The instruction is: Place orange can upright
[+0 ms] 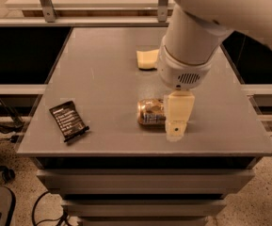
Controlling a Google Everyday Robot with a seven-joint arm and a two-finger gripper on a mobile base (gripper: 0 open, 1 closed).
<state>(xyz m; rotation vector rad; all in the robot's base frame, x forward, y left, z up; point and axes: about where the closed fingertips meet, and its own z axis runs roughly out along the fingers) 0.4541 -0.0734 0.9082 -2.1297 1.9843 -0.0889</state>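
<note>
The orange can [150, 112] lies on its side on the grey table [102, 79], near the front middle, its long axis running left to right. Its right half is hidden behind my gripper [176, 126], which hangs from the large white arm and reaches down over the can's right end. The near cream finger [178, 117] covers that end of the can.
A pale yellow sponge [147, 59] lies behind the can, partly hidden by the arm. A flat black snack packet [68, 120] lies near the table's front left corner. The table's front edge runs just below the can. Shelving and rails stand behind the table.
</note>
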